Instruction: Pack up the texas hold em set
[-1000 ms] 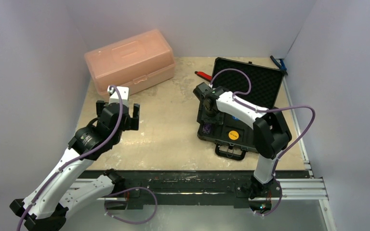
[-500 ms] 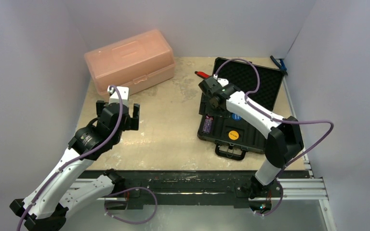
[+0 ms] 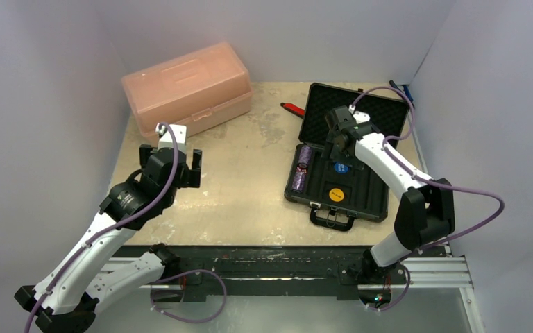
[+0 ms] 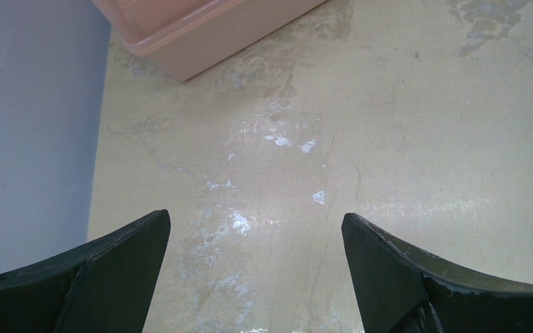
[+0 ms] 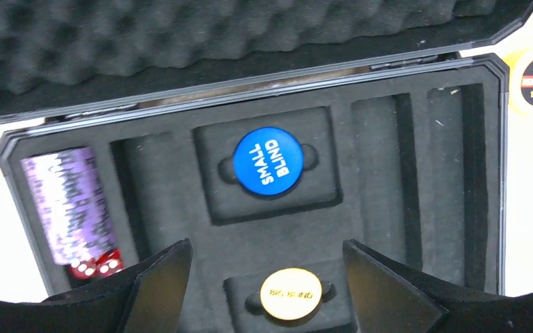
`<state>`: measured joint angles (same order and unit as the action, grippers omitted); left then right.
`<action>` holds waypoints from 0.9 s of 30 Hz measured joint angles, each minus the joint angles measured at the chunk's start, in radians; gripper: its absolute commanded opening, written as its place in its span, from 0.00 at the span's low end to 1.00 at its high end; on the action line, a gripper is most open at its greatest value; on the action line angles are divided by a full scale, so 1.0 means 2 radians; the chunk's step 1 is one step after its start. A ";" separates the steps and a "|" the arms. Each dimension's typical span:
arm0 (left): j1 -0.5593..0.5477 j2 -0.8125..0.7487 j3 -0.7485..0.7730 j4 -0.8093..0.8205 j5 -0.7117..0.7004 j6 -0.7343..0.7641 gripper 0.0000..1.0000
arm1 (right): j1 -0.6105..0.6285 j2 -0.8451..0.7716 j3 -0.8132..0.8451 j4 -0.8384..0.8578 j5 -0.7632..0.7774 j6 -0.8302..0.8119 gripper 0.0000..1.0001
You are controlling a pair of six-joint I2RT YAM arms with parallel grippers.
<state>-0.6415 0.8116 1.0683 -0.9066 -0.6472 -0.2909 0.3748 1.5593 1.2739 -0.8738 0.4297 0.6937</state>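
Your right claw [image 5: 265, 246] swung off the chip slot; open, empty. Just beneath it one orange disc [image 5: 291, 294], ahead one blue disc [image 5: 268, 161], leftward one row of purple chips [image 5: 69, 205], two dice [image 5: 97, 264].

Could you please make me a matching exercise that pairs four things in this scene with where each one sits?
Things: 1 purple chips; 2 blue disc; 3 pink box; 4 orange disc.
Places: A far left of the table; B middle pocket of the case; C left slot of the case; D pocket nearest the handle.
Pairs: 1-C; 2-B; 3-A; 4-D.
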 measured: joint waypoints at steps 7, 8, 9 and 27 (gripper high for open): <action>0.000 0.003 0.000 0.000 0.000 0.000 0.94 | -0.044 0.002 -0.023 0.023 0.000 -0.011 0.77; 0.000 0.003 0.000 0.000 0.000 0.000 0.94 | -0.049 0.002 -0.023 0.027 0.001 -0.011 0.76; 0.000 0.004 0.000 0.000 0.000 0.000 0.94 | -0.054 0.003 -0.023 0.030 0.002 -0.011 0.74; 0.000 0.018 -0.001 0.000 0.009 0.003 0.94 | -0.093 0.030 -0.092 0.109 -0.002 -0.022 0.39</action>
<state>-0.6415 0.8478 1.0664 -0.9058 -0.6285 -0.2840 0.1886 1.6188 1.0897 -0.6563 0.4263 0.6491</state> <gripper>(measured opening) 0.941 0.400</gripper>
